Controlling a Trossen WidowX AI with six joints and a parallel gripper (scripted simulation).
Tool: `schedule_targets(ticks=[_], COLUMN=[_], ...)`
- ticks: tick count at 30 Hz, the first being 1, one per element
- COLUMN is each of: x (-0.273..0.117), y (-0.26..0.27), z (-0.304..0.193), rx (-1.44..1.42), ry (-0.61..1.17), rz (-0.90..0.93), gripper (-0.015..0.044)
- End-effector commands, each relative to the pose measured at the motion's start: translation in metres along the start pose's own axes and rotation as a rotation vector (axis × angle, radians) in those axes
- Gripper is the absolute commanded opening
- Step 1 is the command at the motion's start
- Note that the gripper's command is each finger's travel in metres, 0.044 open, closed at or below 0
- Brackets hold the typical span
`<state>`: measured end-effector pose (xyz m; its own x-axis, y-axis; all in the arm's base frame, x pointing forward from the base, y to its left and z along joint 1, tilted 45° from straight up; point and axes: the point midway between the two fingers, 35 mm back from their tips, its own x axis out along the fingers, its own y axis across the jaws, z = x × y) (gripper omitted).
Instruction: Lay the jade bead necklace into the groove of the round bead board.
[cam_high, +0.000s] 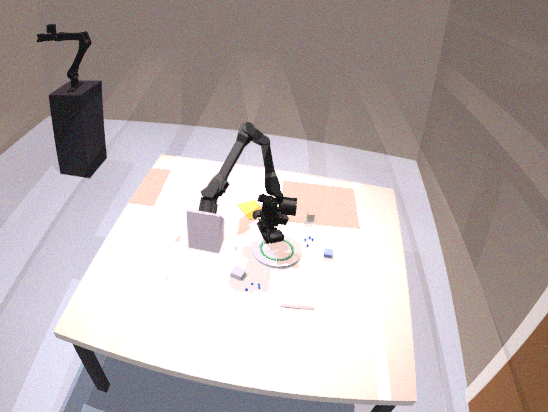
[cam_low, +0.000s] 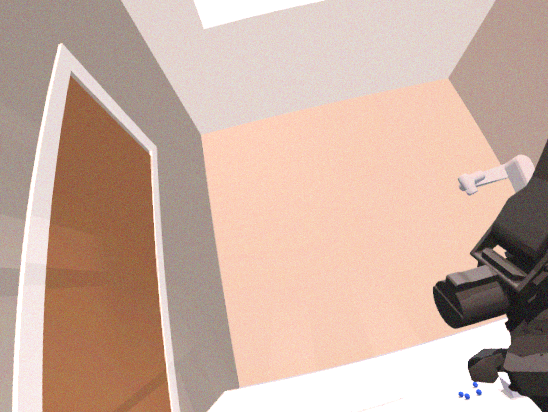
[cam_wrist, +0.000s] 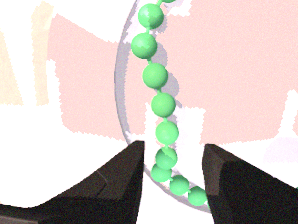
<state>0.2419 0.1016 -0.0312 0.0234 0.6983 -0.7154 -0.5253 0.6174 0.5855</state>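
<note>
The green bead necklace forms a loop over the round pale board. In the wrist view its beads run down inside the board's rim and bend toward the lower right, with shadows beside the upper beads. Whether they sit in the groove I cannot tell. My gripper is partly open, low over the board's back edge. Its fingers stand apart on both sides of a few beads, not touching them in view. The right finger hides the beads further right.
An upright lilac panel stands left of the board, with a yellow piece behind. A lilac block, a blue block, a beige block, small blue beads and a pink stick lie around.
</note>
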Motion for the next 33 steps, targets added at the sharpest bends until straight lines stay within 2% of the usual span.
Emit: schedule_targets(ticks=[1, 9, 14, 33], x=[0.0064, 0.0066, 0.0056, 0.0056], y=[0.0023, 0.0024, 0.0011, 0.0011], z=[-0.0049, -0.0050, -0.0027, -0.0027], rx=[0.015, 0.015, 0.006, 0.006], ry=[0.008, 0.008, 0.006, 0.006], rz=[0.010, 0.010, 0.004, 0.004], gripper=[0.0120, 0.0120, 0.0000, 0.0000])
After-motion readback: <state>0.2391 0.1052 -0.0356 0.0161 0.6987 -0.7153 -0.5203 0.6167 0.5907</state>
